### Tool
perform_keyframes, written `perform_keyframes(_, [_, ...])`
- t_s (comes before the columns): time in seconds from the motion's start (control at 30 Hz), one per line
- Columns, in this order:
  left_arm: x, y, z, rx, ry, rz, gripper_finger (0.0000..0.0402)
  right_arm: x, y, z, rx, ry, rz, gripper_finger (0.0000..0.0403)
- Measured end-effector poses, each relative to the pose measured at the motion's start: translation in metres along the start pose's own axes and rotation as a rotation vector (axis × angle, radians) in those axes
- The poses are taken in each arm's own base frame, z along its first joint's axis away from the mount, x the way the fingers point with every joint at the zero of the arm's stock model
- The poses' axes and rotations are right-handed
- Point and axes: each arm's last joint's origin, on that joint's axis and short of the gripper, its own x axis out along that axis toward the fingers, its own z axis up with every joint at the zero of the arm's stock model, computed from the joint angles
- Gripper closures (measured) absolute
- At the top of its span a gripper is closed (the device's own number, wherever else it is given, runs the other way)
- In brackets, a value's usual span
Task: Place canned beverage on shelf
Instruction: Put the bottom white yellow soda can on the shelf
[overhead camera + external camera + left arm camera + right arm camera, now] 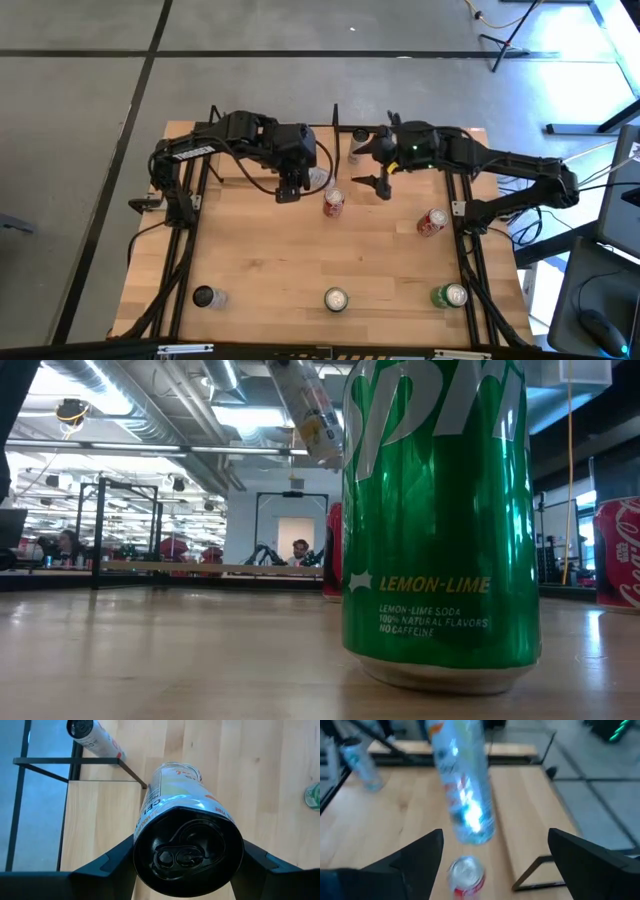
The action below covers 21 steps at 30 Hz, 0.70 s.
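My left gripper (290, 186) is shut on a slim white-and-orange can (175, 785), held in the air near the table's far middle; the can also shows in the low view (305, 410) and the right wrist view (462, 785). The shelf (100, 815), a light-wood ledge in black rods, runs along the table's far edge, and another slim can (92, 737) stands on the table just right of it. My right gripper (383, 182) is open and empty just right of the held can, its fingers (415, 860) wide apart. A red can (333, 203) stands upright on the table below the held can. My left gripper pinches the slim can between its two fingers, on opposite sides of the wall near its top end (142, 827). The pull-tab top (187, 852) faces the wrist, so the can runs along the fingers. It is lifted clear of the table and tilted.
A green lemon-lime can (440, 520) stands at the front right, also in the high view (450, 296). A can (336, 299) stands at the front middle and a dark one (205, 297) at the front left. A red can (432, 222) is at the right.
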Motion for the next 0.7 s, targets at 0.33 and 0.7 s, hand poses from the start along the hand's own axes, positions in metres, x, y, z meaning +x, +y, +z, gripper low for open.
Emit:
perform_keyframes(0.33, [0.000, 0.000, 0.006, 0.024, -0.059, -0.010, 0.0175, -0.010, -0.002, 0.004, -0.018, -0.028, -0.096, 0.0051])
perform_keyframes(0.7, [0.000, -0.001, 0.015, 0.095, -0.146, -0.016, 0.0175, 0.017, 0.003, -0.007, -0.011, 0.041, 0.124, 0.0051])
